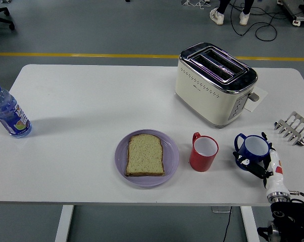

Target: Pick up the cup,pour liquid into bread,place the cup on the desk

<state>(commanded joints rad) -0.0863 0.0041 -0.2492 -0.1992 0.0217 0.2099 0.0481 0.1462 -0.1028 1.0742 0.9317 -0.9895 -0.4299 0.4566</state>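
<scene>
A blue cup (253, 149) is seen upright on the white worktop (91, 101), nr the front-right edge, handle turned to the left. The right hand (265, 164) is placed against the cup's near-right side, w/ dark fingers (249, 164) wrapped round the lower wall; the cup is gripped but not raised off the worktop. The arm is seen coming in from the lower right corner. Just left of the blue cup, apart from it, a red cup (203, 152) is stood, white inside, handle to the rear-left. Left of that, a slice of bread (145, 155) is laid flat on a lilac plate (171, 151). Behind the cups a cream toaster (214, 83) w/ chrome top is set at an angle. A metal rack (293, 127) is found at the right edge, and a water bottle (8, 112) w/ blue cap at the far left edge. No left arm is shown.
</scene>
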